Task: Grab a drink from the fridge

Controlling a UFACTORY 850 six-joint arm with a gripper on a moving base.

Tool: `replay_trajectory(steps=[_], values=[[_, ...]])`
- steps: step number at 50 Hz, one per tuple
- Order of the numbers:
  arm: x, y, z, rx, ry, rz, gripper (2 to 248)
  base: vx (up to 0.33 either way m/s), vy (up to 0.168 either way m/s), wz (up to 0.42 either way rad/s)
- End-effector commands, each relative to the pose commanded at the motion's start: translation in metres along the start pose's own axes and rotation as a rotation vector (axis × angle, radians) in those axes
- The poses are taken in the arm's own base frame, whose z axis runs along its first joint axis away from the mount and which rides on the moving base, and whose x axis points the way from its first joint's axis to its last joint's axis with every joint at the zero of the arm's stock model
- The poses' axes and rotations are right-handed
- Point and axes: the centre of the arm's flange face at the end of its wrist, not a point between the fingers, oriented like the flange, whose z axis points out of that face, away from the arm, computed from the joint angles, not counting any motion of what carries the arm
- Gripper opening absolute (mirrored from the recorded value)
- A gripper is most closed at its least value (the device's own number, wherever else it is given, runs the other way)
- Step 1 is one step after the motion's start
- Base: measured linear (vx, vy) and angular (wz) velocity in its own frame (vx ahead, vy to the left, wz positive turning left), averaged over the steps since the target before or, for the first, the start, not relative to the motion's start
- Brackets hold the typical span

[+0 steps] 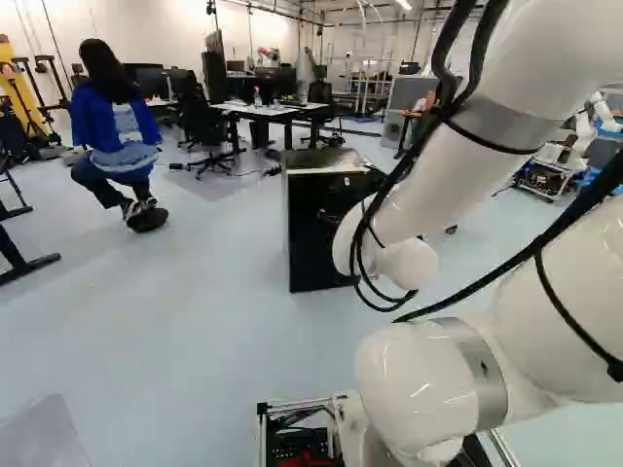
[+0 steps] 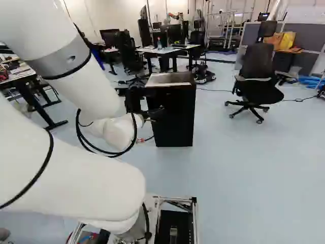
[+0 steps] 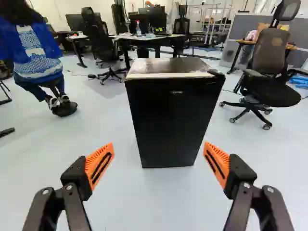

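Note:
My gripper [image 2: 153, 114] shows dark beside the arm's wrist in the right base view, overlapping the left side of the small black fridge [image 2: 175, 118]. The wrist view has the gripper [image 3: 158, 156] with its two orange-padded fingers spread wide and nothing held. Ahead of them the fridge [image 3: 173, 120] stands upright on the floor, its front door shut, with a worn, shiny top. In the left base view the arm hides part of the fridge [image 1: 313, 233]. No drink can be seen, and the fridge's inside is hidden by the door.
An office chair [image 2: 257, 84] stands right of the fridge. Desks [image 3: 149, 38] with monitors and chairs are behind it. A person in blue sits on a low seat [image 1: 146, 220] to the left. Another robot [image 1: 584, 131] is at the far right of the left base view.

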Motion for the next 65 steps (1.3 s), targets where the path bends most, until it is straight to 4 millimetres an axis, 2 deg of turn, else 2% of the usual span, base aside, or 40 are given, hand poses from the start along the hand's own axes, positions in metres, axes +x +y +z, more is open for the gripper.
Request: replay_trajectory(steps=[32,65], values=[[0.0000,0.0000,0.0000,0.000,0.000,0.000,247,0.004,0.000,0.000],[0.0000,0.0000,0.0000,0.000,0.000,0.000,247,0.080,0.008,-0.011]])
